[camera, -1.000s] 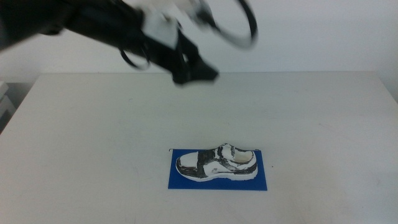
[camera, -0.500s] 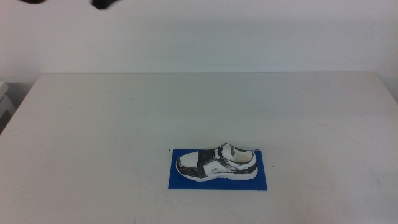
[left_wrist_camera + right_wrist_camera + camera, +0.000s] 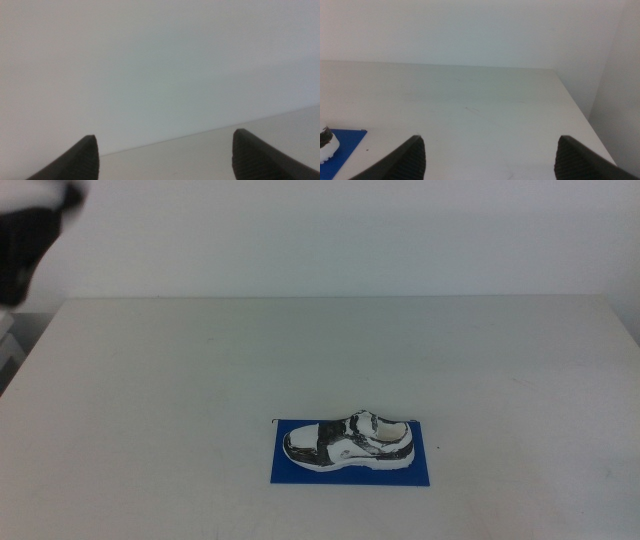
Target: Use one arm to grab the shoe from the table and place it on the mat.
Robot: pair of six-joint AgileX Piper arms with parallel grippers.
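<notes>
So the small white sneaker with black panels and a white sole (image 3: 349, 443) is sitting flat on the thin blue rectangular mat (image 3: 418, 472), toward the near middle of the big plain white table (image 3: 180, 370). Looks done to me. What changed: a second ago the dark grey-black arm (image 3: 25, 235) was hanging over the far middle of the table, and now it's only a blurry dark shape in the top left corner, so I'd guess it's pulling back to rest. The left claw (image 3: 164, 157) is spread wide with nothing in it, pointed at the wall. The right claw (image 3: 490, 157) is also wide and empty, parked low by the table's near edge, with the mat corner just visible.
</notes>
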